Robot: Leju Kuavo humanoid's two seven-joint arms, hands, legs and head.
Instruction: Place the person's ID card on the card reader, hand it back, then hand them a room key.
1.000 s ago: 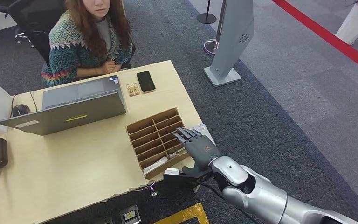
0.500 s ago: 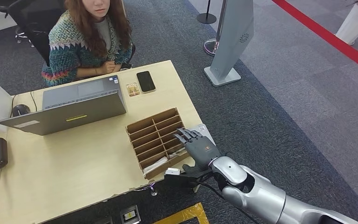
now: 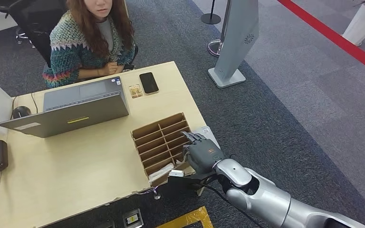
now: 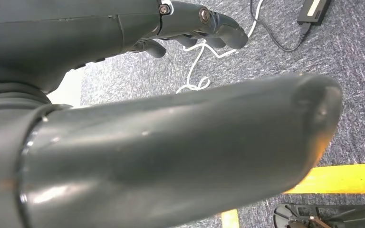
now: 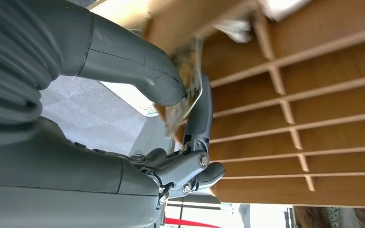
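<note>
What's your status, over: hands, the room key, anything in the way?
Right hand at wooden card rack, thumb and finger pinching a card. Left hand holds nothing, hanging over carpet. Person seated behind laptop; nothing obstructing.

The desk (image 3: 85,161) and wooden card rack (image 3: 161,142) are seen from high above, facing forward and down. The rack is met again at close range in the right wrist view. Carpet (image 4: 347,95) is faced by the left wrist camera.

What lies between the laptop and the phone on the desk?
In the head view, a small card lies on the desk between the laptop and the phone.
</note>
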